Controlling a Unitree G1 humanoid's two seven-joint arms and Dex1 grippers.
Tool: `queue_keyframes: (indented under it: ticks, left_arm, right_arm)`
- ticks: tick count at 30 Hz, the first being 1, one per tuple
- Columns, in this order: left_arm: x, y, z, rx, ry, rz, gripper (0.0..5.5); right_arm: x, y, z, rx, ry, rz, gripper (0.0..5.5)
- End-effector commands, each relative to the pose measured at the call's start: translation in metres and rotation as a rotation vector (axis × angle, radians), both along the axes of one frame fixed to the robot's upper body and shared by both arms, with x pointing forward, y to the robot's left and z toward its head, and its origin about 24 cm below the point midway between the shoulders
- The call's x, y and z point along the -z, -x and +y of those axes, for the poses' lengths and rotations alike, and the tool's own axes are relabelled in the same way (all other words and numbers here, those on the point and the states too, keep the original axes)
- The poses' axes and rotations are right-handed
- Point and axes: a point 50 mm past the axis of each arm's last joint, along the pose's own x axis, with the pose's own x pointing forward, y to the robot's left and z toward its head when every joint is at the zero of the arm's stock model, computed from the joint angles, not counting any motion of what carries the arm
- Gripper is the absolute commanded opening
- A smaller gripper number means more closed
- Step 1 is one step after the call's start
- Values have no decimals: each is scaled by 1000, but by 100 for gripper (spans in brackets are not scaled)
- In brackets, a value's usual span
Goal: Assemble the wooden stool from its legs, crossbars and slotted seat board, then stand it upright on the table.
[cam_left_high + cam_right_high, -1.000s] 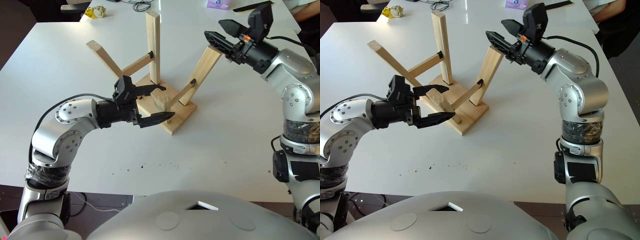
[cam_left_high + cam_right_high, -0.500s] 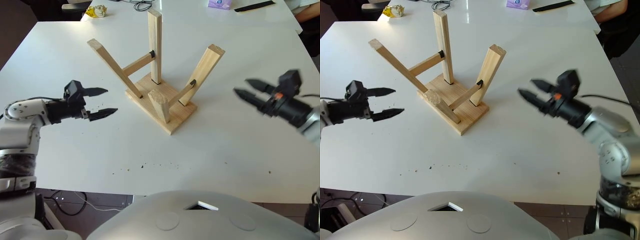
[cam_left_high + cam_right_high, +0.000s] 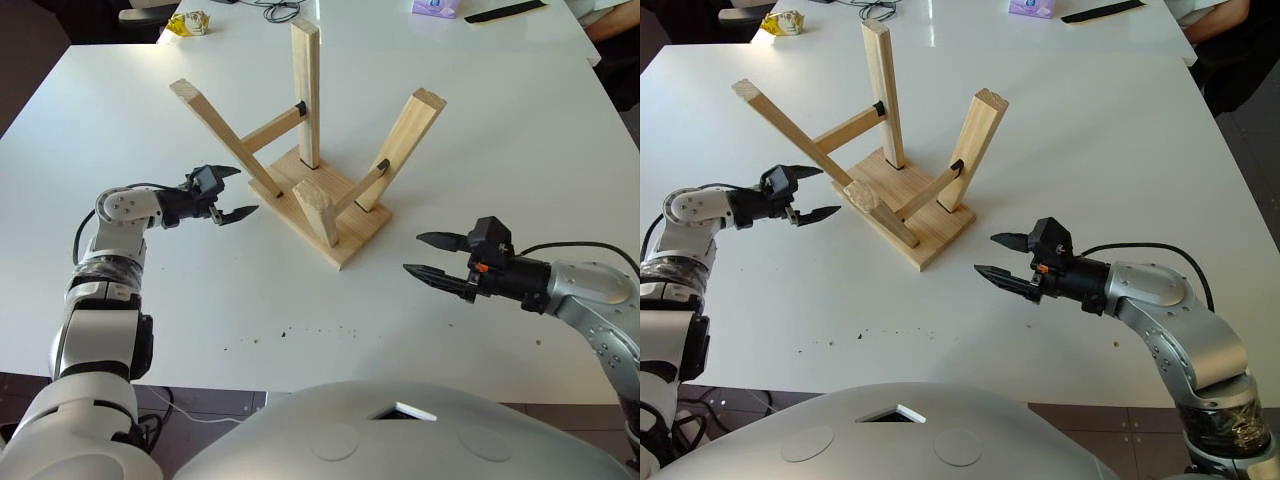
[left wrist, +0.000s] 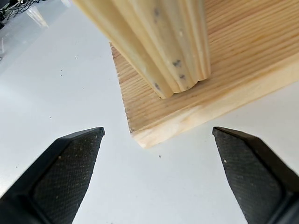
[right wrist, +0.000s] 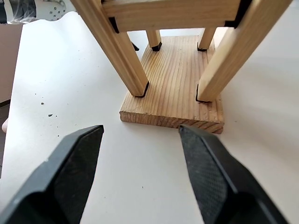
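Note:
The wooden stool point(image 3: 318, 190) rests upside down on the white table point(image 3: 480, 170), its slotted seat board point(image 3: 355, 232) flat on the surface and its legs splayed upward, joined by crossbars point(image 3: 275, 128). My left gripper point(image 3: 232, 193) hovers open just to the left of the seat board's corner point(image 4: 140, 138), empty. My right gripper point(image 3: 428, 255) hangs open low over the table to the right of the stool, facing the seat board point(image 5: 175, 88), and holds nothing.
A yellow wrapper point(image 3: 190, 22) lies at the table's far left corner, and a purple box point(image 3: 436, 8) with a black strip point(image 3: 505, 12) sits along the far edge. Dark specks point(image 3: 300, 330) dot the near side of the table.
Both arms let go of the stool and pulled away from it. The left gripper has since come back close to the seat board, and the right dropped low toward the table.

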Motion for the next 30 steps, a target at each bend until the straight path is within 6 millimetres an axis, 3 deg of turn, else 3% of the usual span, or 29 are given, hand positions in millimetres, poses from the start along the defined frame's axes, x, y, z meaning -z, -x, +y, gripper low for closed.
queue_keyframes:
  ticks: [1, 6, 10, 23, 30]
  left_arm:
    - [-8, -14, -20, 32, 78, -60, 430]
    - [-4, -2, -46, 238, 197, -23, 430]
    - [1, 19, -50, 349, 228, 59, 430]
    - [5, 82, -43, 402, 226, 195, 430]
    - [-4, 90, -44, 375, 248, 208, 430]
  right_arm:
    - [2, 1, 7, -59, 11, 5, 299]
    - [5, 3, 6, -76, 19, 19, 299]
    - [5, 4, 3, -73, 21, 29, 299]
    - [16, 1, -22, 3, 107, 16, 299]
    - [21, 8, -20, -14, 103, 19, 299]
